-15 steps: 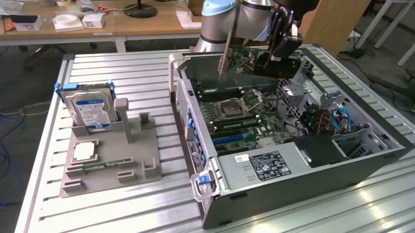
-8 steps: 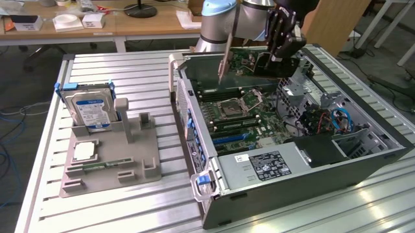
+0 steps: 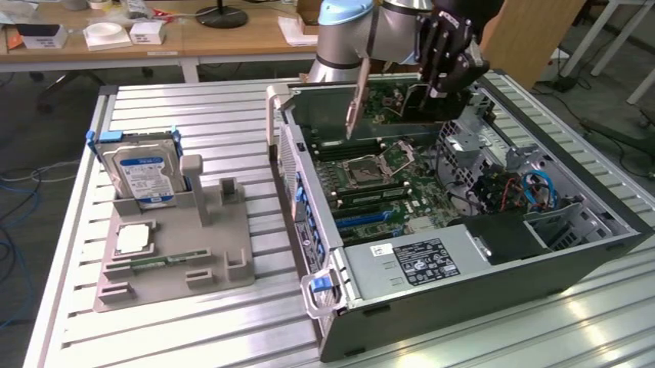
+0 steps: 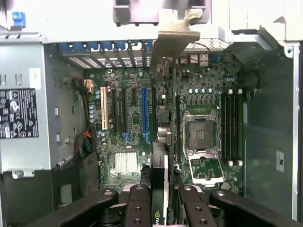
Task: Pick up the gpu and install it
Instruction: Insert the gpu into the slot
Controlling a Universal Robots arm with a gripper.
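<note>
In the exterior view the upper links of the grey-and-blue robot arm [image 3: 343,46] are cut off by the frame edge. The contact between the black two-finger gripper [image 3: 442,88] and its load is hard to make out against the dark case interior. In the wrist view the thin green circuit-board gpu [image 4: 161,168] appears edge-on. Its end nearest the camera is hidden between the black fingers [image 4: 138,205], and it covers a strip of the green motherboard [image 4: 128,137] beneath. The gripper is closed on the gpu, one finger on each face, and holds it on edge. The silver metal bracket [image 3: 355,100] is at the end toward the exterior view's left. The gpu hangs directly below the gripper, above the far part of the open black-and-grey computer case [image 3: 511,299], and is not seated in a slot. In the wrist view the card lies between the long blue expansion slot [image 4: 144,111] and the square silver processor socket [image 4: 201,135]. Well apart, toward the exterior view's left, a blue-and-white-labelled hard drive [image 3: 143,172] stands upright in a grey plastic fixture [image 3: 205,253] on the ribbed aluminium table [image 3: 205,107].
</note>
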